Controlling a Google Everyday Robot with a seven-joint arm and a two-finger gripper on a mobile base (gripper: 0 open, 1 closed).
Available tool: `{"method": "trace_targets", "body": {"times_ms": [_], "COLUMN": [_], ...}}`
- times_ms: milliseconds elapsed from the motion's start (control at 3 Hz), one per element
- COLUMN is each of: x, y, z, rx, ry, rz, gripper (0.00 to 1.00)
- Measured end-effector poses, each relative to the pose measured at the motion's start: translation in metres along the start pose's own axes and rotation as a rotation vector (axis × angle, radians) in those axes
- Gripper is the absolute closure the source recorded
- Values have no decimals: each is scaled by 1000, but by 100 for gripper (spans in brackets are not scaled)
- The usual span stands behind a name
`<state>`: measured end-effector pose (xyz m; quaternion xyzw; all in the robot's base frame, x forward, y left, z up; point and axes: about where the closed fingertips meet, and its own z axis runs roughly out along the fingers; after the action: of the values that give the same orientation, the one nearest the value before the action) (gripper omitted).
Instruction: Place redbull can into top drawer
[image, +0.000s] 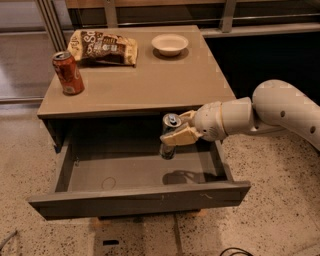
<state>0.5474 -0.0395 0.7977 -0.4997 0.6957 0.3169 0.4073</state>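
The redbull can (169, 142) is a slim silver and dark blue can with a silver top. My gripper (179, 132) is shut on it and holds it nearly upright above the right half of the open top drawer (140, 199), just in front of the table's front edge. The white arm reaches in from the right. The drawer is wide, shallow and grey-brown, pulled fully out, and nothing lies inside. The can's shadow falls on the drawer floor at the right.
On the table top (145, 85) stand a red soda can (68, 73) at the left, a chip bag (102, 47) at the back and a small white bowl (170, 43). Speckled floor surrounds the table.
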Motion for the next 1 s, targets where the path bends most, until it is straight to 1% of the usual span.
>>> {"method": "trace_targets", "body": {"times_ms": [333,667,1000], "x": [0,9,41], "y": [0,-1,-9], "z": [0,7,57], "rx": [0,8,3], "ry": [0,1,-22], "rz": [0,-19,-101], "gripper": [100,100,100]}}
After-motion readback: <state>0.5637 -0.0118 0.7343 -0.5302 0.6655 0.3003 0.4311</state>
